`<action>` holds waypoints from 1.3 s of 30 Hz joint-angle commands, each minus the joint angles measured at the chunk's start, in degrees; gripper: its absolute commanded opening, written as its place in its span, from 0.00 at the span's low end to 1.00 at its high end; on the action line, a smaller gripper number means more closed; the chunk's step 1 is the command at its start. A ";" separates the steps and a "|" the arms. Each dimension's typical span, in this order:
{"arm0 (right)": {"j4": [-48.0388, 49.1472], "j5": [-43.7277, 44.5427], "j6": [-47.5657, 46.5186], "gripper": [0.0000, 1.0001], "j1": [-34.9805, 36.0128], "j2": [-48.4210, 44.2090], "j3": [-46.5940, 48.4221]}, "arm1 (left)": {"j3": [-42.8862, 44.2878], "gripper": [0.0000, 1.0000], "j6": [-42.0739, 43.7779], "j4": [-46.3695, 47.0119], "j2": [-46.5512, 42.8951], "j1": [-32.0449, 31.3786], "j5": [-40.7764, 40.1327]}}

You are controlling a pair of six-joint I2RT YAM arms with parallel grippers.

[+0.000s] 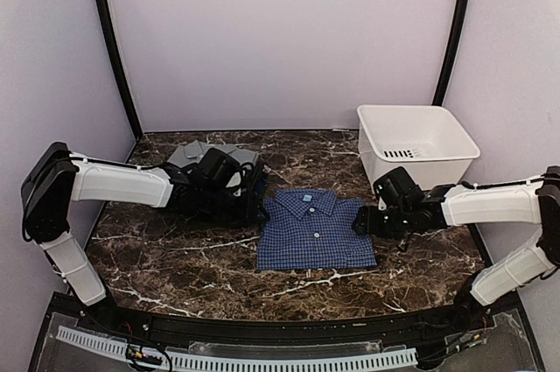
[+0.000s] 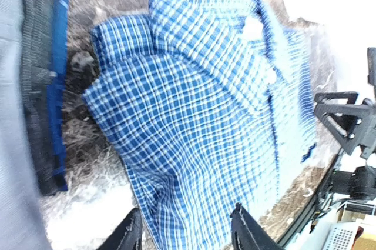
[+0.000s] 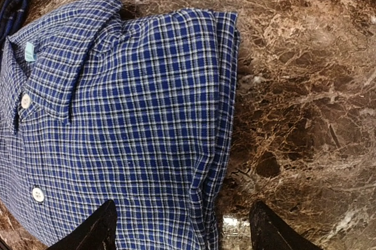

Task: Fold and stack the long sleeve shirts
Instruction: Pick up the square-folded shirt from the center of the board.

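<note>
White tub (image 1: 420, 166) — marble table (image 1: 175, 258)

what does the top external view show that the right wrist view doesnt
Only the top external view: the grey shirt at the back left, partly hidden by the left arm, and the inside of the white tub. Only the right wrist view: the stacked fold layers along one side of the blue shirt, with the right gripper open, a finger either side of that edge. Both: the blue shirt folded, collar and buttons up, on the marble table.
</note>
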 commanded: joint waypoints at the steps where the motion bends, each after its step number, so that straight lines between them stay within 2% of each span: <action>1: 2.17 0.84 0.75 0.73 -0.85 1.72 -0.25 | 3.18 0.49 1.83 -3.66 3.16 -1.21 -1.75; 11: 3.39 1.59 -0.33 0.69 -1.49 4.99 0.23 | 6.58 0.45 1.29 -7.63 10.65 -2.25 -7.83; 21: 2.86 1.35 -1.68 0.61 -1.28 10.32 3.69 | 9.44 0.46 0.38 -7.74 15.56 -3.53 -7.83; 25: 3.00 0.79 -1.59 0.55 -0.23 12.00 4.56 | 9.80 0.44 -0.57 -6.86 16.81 -4.49 -7.13; 30: 3.37 0.08 -0.68 0.37 1.83 12.76 5.38 | 10.87 0.26 -1.08 -6.35 17.67 -5.66 -6.23; 35: 2.34 0.46 0.23 0.10 2.54 11.54 5.86 | 12.95 0.02 -0.46 -6.78 17.48 -6.23 -6.27; 37: 1.59 1.12 0.43 0.00 2.55 10.19 6.08 | 14.63 0.00 -0.03 -7.53 17.31 -6.62 -6.85; 39: 0.55 1.67 0.28 0.00 2.54 8.71 6.51 | 16.78 0.00 0.28 -8.54 16.90 -6.86 -7.36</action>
